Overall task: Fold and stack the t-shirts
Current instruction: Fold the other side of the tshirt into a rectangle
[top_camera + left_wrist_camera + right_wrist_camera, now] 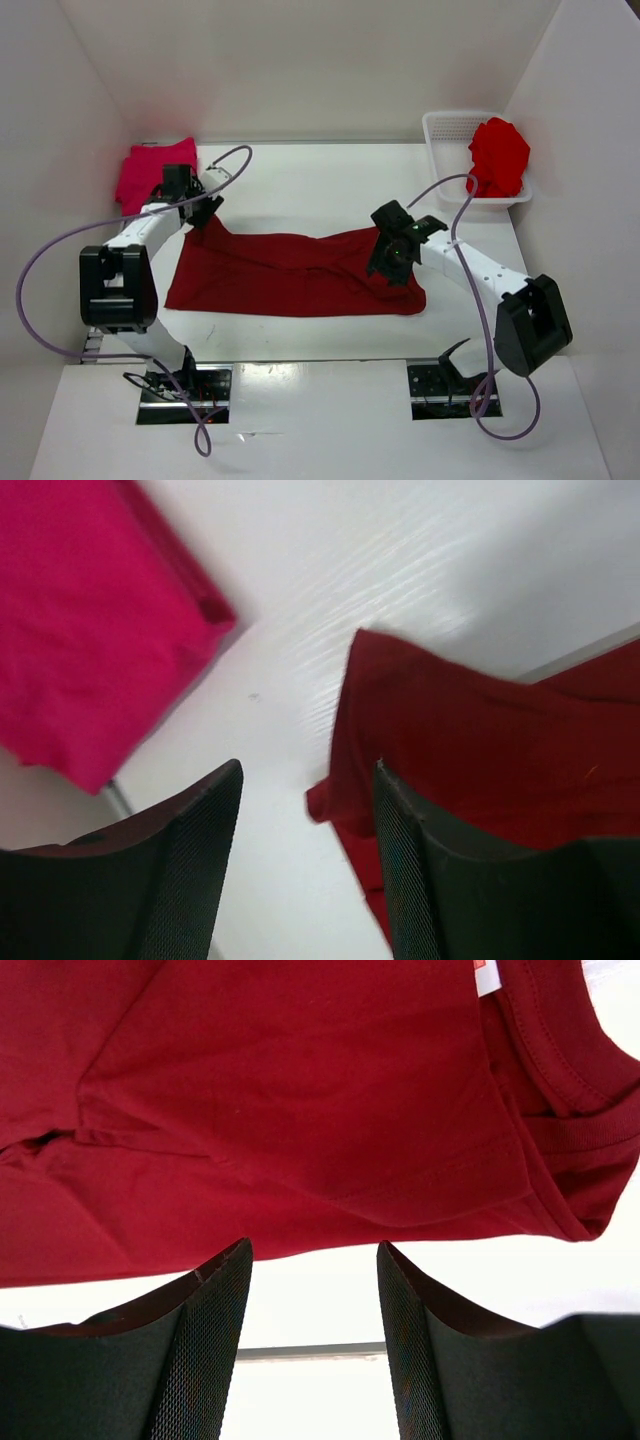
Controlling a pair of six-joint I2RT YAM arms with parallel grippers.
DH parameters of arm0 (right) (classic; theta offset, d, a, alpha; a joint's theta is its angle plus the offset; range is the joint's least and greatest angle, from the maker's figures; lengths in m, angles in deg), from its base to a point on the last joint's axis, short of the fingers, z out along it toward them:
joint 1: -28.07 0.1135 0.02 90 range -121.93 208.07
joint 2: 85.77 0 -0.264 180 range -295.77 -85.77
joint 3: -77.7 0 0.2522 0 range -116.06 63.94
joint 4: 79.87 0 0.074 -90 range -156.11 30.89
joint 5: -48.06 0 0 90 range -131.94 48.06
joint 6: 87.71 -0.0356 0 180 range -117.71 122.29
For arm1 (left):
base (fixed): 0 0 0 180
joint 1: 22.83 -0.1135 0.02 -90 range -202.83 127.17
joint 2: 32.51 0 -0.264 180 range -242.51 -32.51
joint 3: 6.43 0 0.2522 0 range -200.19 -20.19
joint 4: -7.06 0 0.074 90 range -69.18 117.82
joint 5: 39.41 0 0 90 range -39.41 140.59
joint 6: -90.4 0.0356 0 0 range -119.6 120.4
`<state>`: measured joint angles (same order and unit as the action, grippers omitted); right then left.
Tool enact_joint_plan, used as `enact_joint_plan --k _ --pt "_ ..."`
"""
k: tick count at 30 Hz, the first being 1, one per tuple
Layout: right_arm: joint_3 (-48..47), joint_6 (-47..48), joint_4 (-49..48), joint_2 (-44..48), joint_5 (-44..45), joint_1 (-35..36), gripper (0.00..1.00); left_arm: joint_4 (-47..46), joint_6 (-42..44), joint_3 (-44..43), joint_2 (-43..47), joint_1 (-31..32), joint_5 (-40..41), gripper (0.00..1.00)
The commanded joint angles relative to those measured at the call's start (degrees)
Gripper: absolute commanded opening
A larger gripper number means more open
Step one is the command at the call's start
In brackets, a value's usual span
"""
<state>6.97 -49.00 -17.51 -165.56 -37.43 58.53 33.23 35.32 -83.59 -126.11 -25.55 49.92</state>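
A dark maroon t-shirt (290, 275) lies spread across the middle of the table. My left gripper (203, 212) hovers at its back left corner. In the left wrist view this gripper (308, 772) is open with bare table and a bit of the maroon shirt's edge between its fingers, and the maroon corner (470, 750) lies beside the right finger. My right gripper (393, 262) is over the shirt's right end. It (314, 1250) stands open and empty, with the maroon cloth (300, 1110) and its white tag (487, 975) just beyond the fingertips. A folded pinkish-crimson t-shirt (150, 170) lies at the back left. A bright red t-shirt (498, 155) is bunched in the basket.
A white mesh basket (450, 130) stands at the back right corner against the wall. White walls close in the table on the left, back and right. Purple cables loop from both arms.
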Motion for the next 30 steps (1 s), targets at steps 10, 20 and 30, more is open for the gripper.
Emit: enact_joint_plan --k 10,20,30 --pt "1.4 -0.8 -1.5 1.6 1.6 0.5 0.6 7.5 -12.8 -13.2 -17.5 0.4 -6.7 0.69" --pt "3.8 -1.9 -2.6 -1.2 0.3 0.0 0.62 8.3 -12.2 -13.6 -18.7 1.6 -6.1 0.28" --pt "4.9 -1.9 -3.8 -1.8 -0.2 0.0 0.62 3.5 -9.0 -1.5 -1.8 1.6 -7.9 0.18"
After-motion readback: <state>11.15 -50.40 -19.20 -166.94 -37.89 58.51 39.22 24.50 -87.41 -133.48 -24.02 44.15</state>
